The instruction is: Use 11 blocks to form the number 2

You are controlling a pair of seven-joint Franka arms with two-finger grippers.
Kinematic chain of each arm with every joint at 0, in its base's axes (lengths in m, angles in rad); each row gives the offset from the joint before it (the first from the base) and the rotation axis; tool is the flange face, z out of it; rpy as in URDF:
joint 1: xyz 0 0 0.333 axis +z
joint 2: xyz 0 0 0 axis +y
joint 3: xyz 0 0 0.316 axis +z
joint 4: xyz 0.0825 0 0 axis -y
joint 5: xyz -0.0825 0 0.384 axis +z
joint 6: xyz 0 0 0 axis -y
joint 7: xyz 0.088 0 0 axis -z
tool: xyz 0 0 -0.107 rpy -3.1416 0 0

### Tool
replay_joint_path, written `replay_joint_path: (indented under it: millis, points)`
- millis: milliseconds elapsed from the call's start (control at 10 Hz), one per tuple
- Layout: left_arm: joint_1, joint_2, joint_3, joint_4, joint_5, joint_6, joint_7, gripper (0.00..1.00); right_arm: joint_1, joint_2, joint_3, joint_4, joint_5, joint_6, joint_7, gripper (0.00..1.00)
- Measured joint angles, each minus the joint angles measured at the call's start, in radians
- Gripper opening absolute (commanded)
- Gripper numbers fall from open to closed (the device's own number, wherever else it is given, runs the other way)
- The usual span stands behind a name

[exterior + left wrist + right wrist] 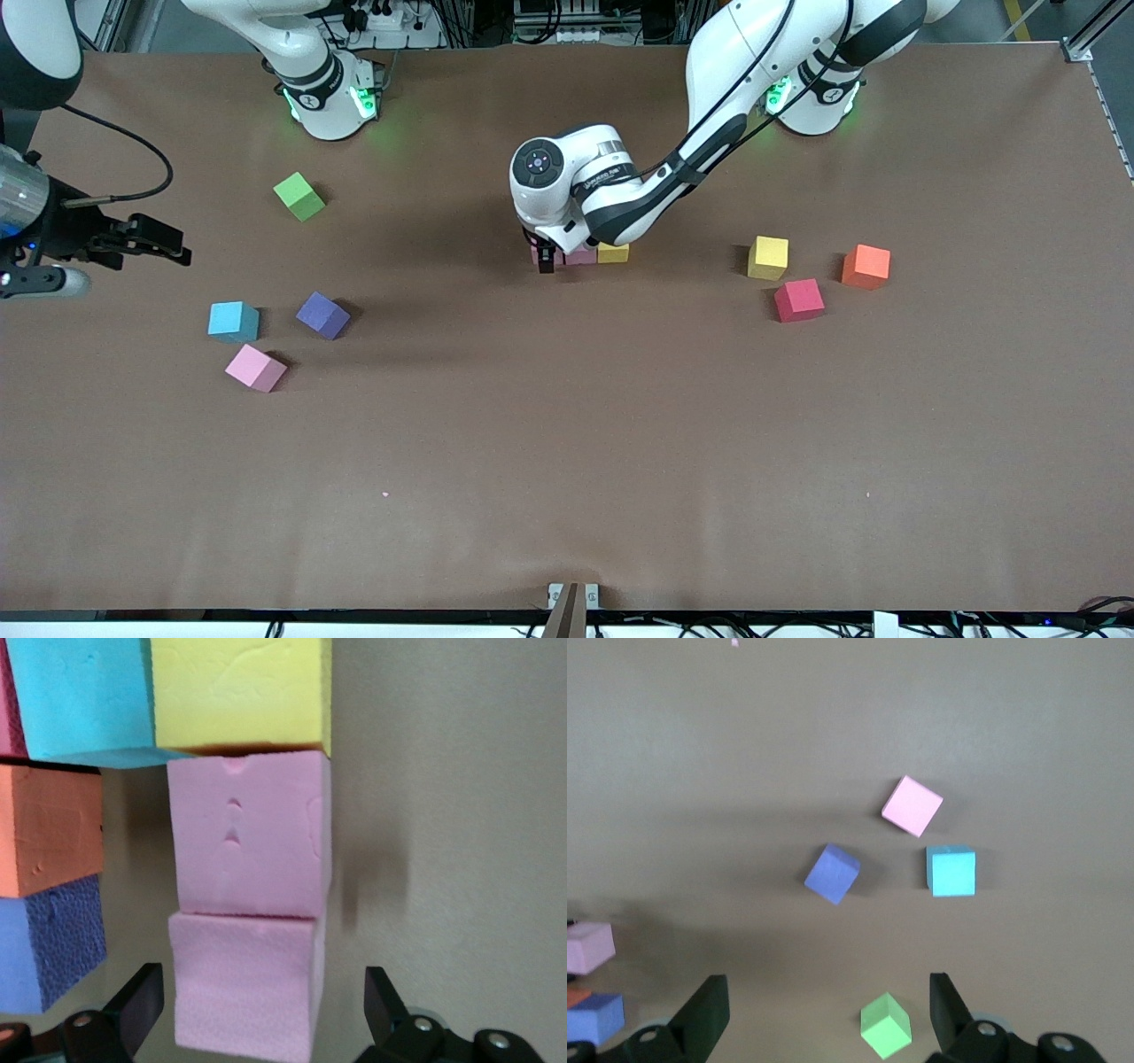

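Both fingers of the left pincer (264,1014) stand wide, straddling a pink block (245,981) untouched.

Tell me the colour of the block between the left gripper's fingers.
Pink block; the left wrist view shows it best.

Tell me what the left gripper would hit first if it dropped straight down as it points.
Likely the pink cube between the open left gripper's fingers, at the end of the cube row; it is already very close.
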Motion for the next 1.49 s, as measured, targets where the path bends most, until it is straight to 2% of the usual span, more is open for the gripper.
replay_joint_path:
  millis: [299,498,697,996,1494]
  points:
    - [0.006,-0.017,0.002,0.074,0.0,-0.066,0.017,1.0,0.034,0.092,0.03,-0.052,0.0,-0.086,-0.013,1.0]
    - [0.039,-0.036,0.008,0.1,0.002,-0.104,0.049,1.0,0.038,0.165,0.032,-0.173,0.0,-0.023,0.025,1.0]
    - [0.112,-0.058,0.014,0.103,0.007,-0.135,0.124,1.0,0.038,0.198,0.032,-0.248,0.008,0.045,0.25,1.0]
    - [0.266,-0.083,0.015,0.103,0.007,-0.185,0.294,1.0,0.032,0.225,0.028,-0.262,0.079,0.111,0.607,1.0]
    - [0.395,-0.11,0.013,0.03,0.007,-0.224,0.492,1.0,-0.025,0.276,0.015,-0.268,0.125,0.278,0.669,1.0]
